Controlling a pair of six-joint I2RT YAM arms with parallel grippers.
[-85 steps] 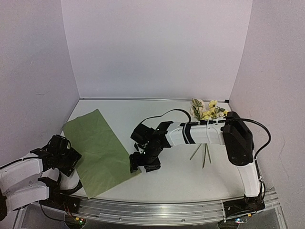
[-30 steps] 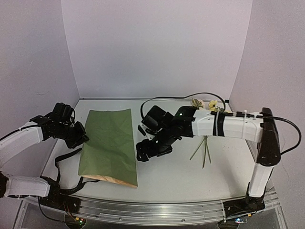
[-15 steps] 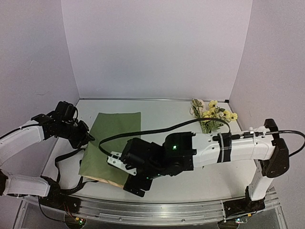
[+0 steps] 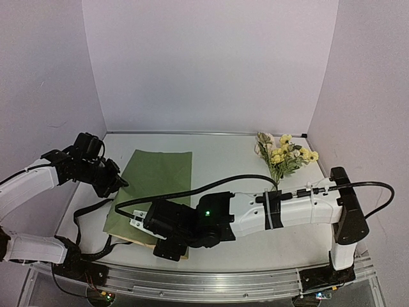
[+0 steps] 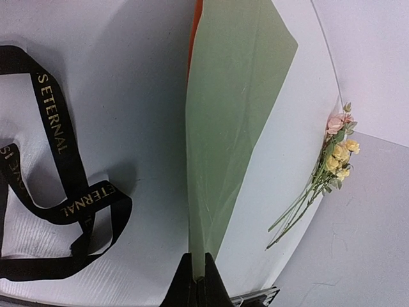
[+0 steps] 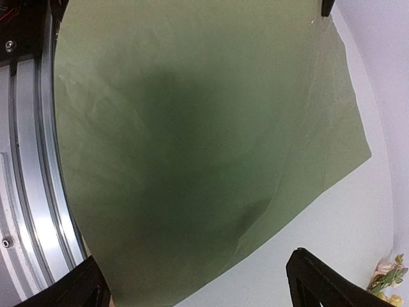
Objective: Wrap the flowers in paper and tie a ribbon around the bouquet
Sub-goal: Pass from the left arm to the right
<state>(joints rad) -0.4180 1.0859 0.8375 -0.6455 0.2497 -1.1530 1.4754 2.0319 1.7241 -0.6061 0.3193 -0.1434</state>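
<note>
The olive-green paper point(image 4: 156, 182) is held up over the left half of the table, with a tan strip of its underside showing at the near edge. My left gripper point(image 4: 119, 183) is shut on the paper's left edge; in the left wrist view the sheet point(image 5: 236, 109) runs straight out from the closed tips point(image 5: 198, 276). My right gripper point(image 4: 170, 247) hovers open over the paper's near corner, and the sheet point(image 6: 192, 141) fills its view between wide-apart fingers point(image 6: 316, 281). The flowers point(image 4: 285, 157) lie at the back right. The black ribbon point(image 5: 61, 153) is looped on the table beside the paper.
The right arm point(image 4: 287, 208) stretches across the table's near half from its base at the right. A metal rail point(image 6: 29, 192) runs along the near edge, close under the right gripper. Lilac walls point(image 4: 211, 64) enclose the back and sides.
The right arm has swung from the paper's right edge to its near corner, and its gripper has opened wide. The left gripper has kept its hold while the paper turned and shifted slightly.
</note>
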